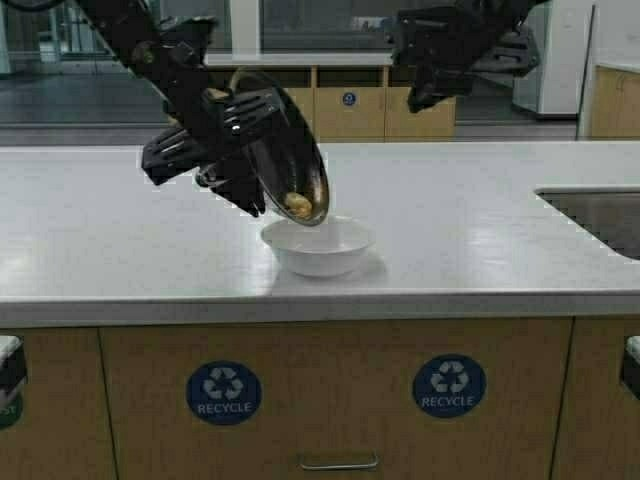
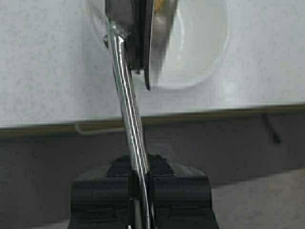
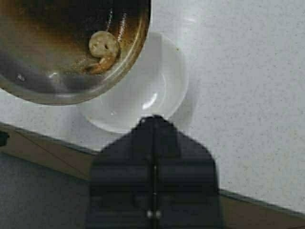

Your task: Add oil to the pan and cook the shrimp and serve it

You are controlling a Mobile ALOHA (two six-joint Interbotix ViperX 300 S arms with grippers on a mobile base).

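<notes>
My left gripper (image 2: pixel 140 183) is shut on the pan's silver handle (image 2: pixel 127 109) and holds the pan (image 1: pixel 288 150) steeply tilted above the white bowl (image 1: pixel 318 247) on the counter. The golden curled shrimp (image 1: pixel 298 205) lies at the pan's low rim, just over the bowl. From the right wrist the shrimp (image 3: pixel 104 47) shows inside the dark pan (image 3: pixel 57 62), whose rim overlaps the bowl (image 3: pixel 152 86). My right gripper (image 3: pixel 153 120) is shut on nothing and hangs high above the counter, right of the bowl (image 1: pixel 432 95). The oil is out of view.
The white counter (image 1: pixel 480 230) runs across the view, with its front edge just before the bowl. A sink (image 1: pixel 600 215) is sunk into it at the far right. Cabinet fronts with recycle labels (image 1: pixel 224 392) lie below.
</notes>
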